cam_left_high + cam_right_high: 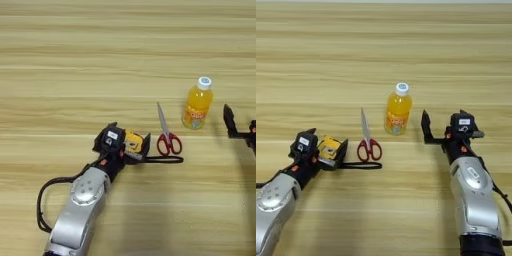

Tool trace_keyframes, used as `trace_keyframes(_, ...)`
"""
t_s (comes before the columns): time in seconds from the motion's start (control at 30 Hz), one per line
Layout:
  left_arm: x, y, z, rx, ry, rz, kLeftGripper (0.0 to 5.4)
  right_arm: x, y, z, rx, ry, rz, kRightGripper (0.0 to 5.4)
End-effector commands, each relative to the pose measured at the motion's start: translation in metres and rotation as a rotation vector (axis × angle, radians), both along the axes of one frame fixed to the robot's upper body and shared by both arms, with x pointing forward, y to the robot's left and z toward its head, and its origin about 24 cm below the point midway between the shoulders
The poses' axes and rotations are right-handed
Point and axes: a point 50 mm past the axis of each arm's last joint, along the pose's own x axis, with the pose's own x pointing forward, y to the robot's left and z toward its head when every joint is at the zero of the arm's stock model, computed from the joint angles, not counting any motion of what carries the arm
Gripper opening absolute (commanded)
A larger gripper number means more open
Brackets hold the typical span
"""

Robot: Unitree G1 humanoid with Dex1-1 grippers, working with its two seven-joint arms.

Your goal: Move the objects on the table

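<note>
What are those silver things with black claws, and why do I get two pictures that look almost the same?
The silver things are a robot's two arms. Both pictures come from cameras on its head, like two eyes looking down at the light-brown wooden table. Each arm ends in a black two-fingered claw. The left gripper is open at a yellow-and-black tape measure, whose black strap loop trails on the table. The right gripper holds nothing, beside a small orange-drink bottle with a white cap. Red-handled scissors lie between.
</note>
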Motion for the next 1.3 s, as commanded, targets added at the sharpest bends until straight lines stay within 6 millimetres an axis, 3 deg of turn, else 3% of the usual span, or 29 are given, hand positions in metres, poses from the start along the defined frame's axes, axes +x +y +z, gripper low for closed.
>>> trace_keyframes(0.03, 0.0, -0.002, -0.009, 0.021, 0.021, -0.011, 5.4, 0.0, 0.002, 0.0, 0.008, 0.012, -0.002, 5.37)
trace_keyframes(0.9, 0.0, 0.003, -0.029, 0.083, 0.082, -0.008, 5.4, -0.001, 0.005, 0.001, 0.015, 0.01, -0.002, 5.37)
trace_keyframes(1.3, 0.0, 0.006, -0.032, 0.091, 0.091, 0.001, 4.23, 0.0, 0.004, 0.002, 0.014, 0.008, -0.005, 5.4)
